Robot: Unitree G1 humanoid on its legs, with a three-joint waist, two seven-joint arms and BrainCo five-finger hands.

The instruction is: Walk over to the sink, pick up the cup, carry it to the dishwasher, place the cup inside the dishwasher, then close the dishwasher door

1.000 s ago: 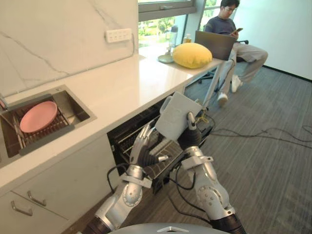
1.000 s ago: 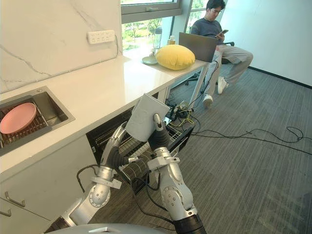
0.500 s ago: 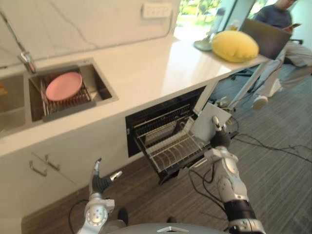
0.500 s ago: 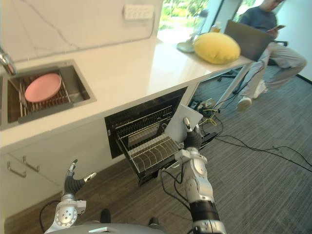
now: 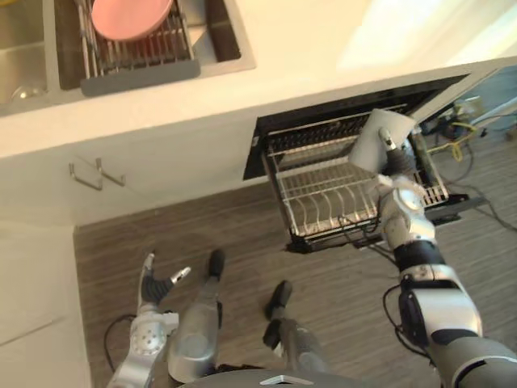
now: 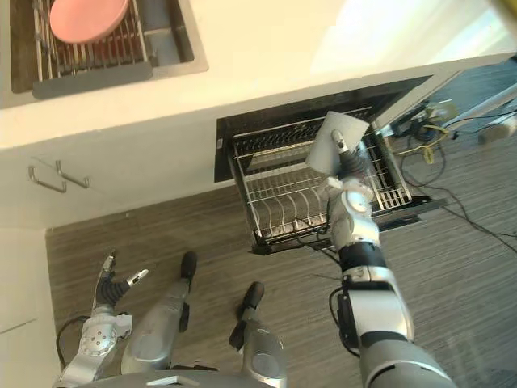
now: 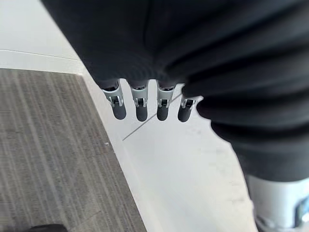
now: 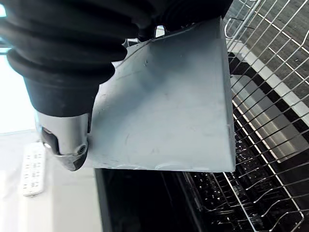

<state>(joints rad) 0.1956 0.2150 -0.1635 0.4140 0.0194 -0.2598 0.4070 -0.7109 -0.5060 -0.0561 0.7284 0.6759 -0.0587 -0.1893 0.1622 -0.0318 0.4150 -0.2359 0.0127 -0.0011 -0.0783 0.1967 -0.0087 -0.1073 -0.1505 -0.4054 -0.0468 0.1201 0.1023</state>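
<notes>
The grey square-sided cup [image 5: 374, 145] hangs above the right part of the pulled-out wire rack [image 5: 319, 194] of the open dishwasher [image 6: 242, 137]. My right hand [image 5: 397, 184] is shut on the cup, thumb against one wall and fingers behind it. In the right wrist view the cup [image 8: 169, 106] is close up, with the rack's wires right past it. My left hand [image 5: 153, 283] hangs low at my left side over the wood-look floor. It is open and holds nothing, its fingers [image 7: 140, 104] straight.
The sink [image 5: 218, 36] in the white counter holds a pink plate [image 5: 129, 14] on a drying rack. Cabinet handles [image 5: 89, 171] sit left of the dishwasher. Cables [image 5: 460, 121] lie on the floor to its right.
The camera has tipped down toward the floor. My left hand has dropped from beside the cup to my left side. My right hand has kept the cup and carried it over the rack.
</notes>
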